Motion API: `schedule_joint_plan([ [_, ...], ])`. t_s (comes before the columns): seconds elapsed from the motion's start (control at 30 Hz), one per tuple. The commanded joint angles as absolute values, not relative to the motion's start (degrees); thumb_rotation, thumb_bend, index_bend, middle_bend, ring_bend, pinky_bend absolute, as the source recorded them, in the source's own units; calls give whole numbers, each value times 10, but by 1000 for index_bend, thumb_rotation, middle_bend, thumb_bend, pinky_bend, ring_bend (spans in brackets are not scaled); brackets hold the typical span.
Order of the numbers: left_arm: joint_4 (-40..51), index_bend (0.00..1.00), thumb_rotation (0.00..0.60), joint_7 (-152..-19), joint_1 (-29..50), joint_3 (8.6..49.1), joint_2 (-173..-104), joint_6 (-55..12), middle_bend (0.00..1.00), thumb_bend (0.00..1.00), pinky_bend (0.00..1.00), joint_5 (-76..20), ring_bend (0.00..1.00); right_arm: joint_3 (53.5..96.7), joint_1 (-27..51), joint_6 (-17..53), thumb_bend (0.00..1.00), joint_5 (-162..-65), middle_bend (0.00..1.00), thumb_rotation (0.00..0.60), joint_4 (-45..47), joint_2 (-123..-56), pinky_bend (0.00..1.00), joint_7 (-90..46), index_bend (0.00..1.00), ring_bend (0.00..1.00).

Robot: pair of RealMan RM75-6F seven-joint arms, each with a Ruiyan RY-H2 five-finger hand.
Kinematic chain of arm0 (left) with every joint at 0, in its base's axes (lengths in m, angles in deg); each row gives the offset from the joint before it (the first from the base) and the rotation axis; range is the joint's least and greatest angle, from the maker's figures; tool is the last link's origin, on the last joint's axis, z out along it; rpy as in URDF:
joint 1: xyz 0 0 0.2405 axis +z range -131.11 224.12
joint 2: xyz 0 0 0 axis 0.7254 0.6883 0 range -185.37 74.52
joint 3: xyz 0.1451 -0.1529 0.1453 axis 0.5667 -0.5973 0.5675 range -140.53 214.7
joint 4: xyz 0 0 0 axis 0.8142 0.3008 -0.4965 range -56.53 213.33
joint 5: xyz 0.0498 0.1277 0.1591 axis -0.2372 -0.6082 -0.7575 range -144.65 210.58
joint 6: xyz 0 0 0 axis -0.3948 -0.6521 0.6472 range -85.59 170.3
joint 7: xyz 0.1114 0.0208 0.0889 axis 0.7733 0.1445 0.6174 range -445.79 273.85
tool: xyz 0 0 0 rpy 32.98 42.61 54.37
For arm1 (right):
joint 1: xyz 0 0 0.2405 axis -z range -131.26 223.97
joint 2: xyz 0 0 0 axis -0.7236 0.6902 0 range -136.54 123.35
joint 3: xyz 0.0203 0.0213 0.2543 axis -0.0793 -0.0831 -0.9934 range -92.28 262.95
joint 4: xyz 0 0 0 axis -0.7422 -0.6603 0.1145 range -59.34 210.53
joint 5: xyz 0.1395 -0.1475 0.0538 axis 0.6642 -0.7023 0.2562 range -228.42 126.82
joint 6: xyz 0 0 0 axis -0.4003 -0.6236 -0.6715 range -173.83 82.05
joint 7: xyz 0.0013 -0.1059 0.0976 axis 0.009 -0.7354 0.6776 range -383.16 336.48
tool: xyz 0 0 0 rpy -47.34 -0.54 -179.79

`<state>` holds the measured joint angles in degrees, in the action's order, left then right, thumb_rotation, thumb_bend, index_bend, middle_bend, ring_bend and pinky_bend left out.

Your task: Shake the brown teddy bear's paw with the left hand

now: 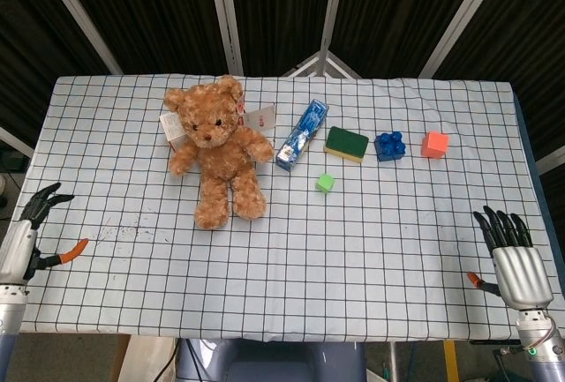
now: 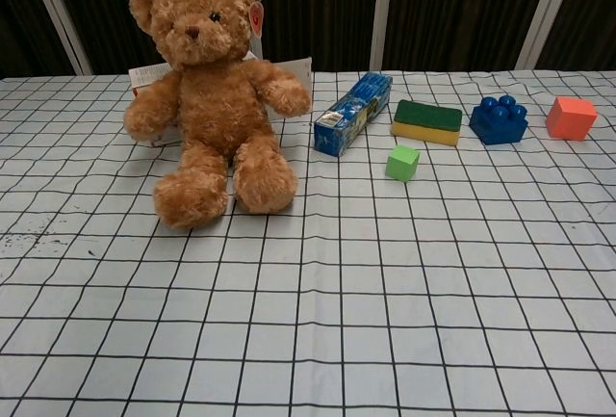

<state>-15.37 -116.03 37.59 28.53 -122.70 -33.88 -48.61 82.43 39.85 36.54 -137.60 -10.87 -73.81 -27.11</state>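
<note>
The task is barely begun: nothing has touched the bear, and the whole reach, grasp and shake remain, as far as these views show. The left hand (image 1: 22, 239) hangs at the table's near left edge, fingers spread and holding nothing, seen only from the head camera. The brown teddy bear (image 1: 214, 148) sits well apart from it, ahead and toward the table's middle, upright on the checked tablecloth (image 1: 371, 241) with both arms out to its sides and paper tags behind its shoulders. The paw (image 1: 179, 164) on the side nearer the left hand looks the natural one to take, since it juts free of the body with bare cloth below it. Beyond the bear, farther still from the left hand, lie a blue packet (image 1: 302, 134), a green sponge (image 1: 346, 144), a small green cube (image 1: 325, 183), a blue brick (image 1: 389, 146) and an orange cube (image 1: 433, 144). The right hand (image 1: 513, 258) rests at the near right edge, fingers extended and empty, far from everything.
</note>
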Motion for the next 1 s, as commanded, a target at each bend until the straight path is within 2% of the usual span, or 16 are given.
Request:
schedule_joint_plan([
  [0.03, -107, 263, 600, -1311, 306, 251, -1255, -240, 130, 343, 0, -459, 0, 824, 397, 361, 103, -1372, 0, 600, -108, -738, 0, -269, 0, 0],
  [0.3, -40, 278, 600, -1337, 263, 206, -1371, -215, 142, 372, 0, -380, 0, 826, 391, 344, 102, -1369, 0, 600, -105, -738, 0, -264, 0, 0],
  [0.67, 190, 281, 600, -1415, 218, 186, -1577, -236, 166, 384, 0, -374, 0, 827, 385, 329, 103, -1364, 0, 600, -96, -734, 0, -239, 0, 0],
  [1.0, 268, 313, 600, -1438, 186, 166, -1663, -241, 203, 408, 0, -370, 0, 827, 386, 333, 102, -1367, 0, 600, -95, -731, 0, -230, 0, 0],
])
